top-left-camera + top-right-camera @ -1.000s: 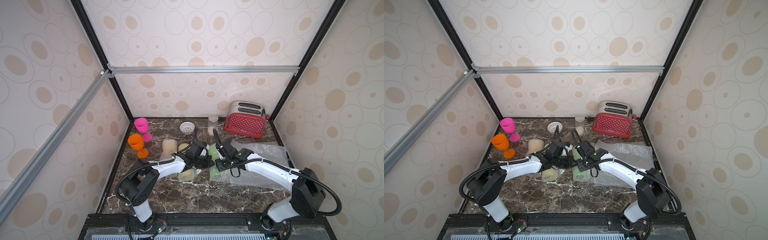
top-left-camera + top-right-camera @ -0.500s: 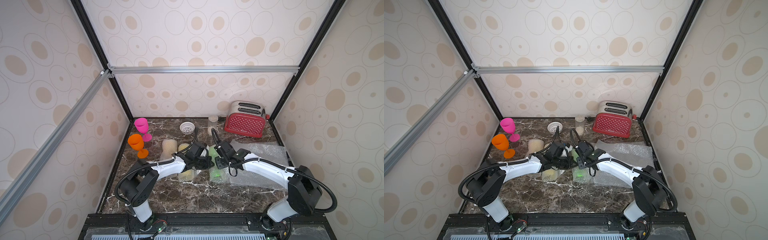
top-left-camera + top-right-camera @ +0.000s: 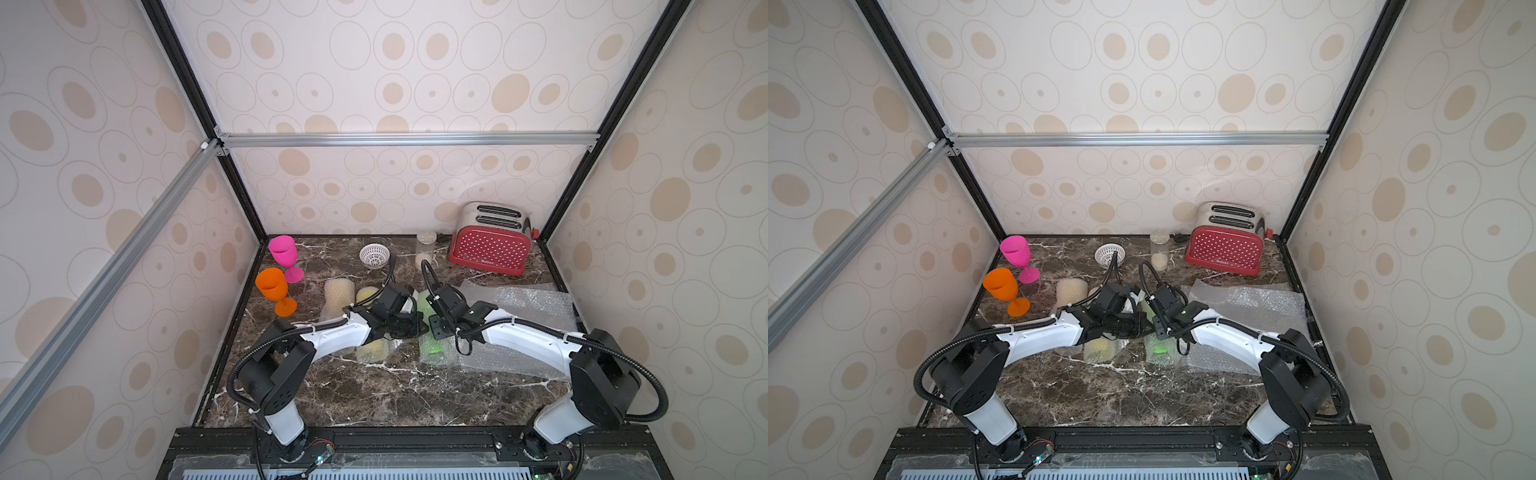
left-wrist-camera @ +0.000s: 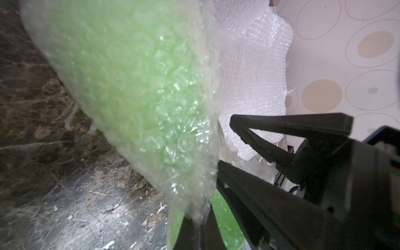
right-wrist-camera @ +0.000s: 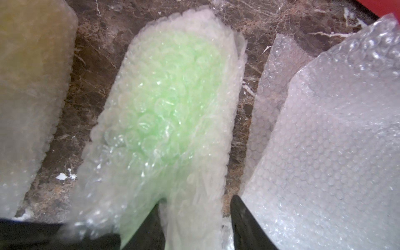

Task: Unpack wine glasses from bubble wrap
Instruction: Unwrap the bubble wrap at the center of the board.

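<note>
Green-tinted clear bubble-wrap roll (image 5: 168,104) lies on marble surface (image 5: 249,21); left hand (image 4: 199,225) pinches its edge; right hand (image 5: 195,201) straddles it, fingers apart.

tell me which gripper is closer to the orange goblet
Left. The left gripper sits at the green-tinted bubble wrap roll on the side facing the orange goblet; the right gripper is at the roll's other side, farther off.
</note>
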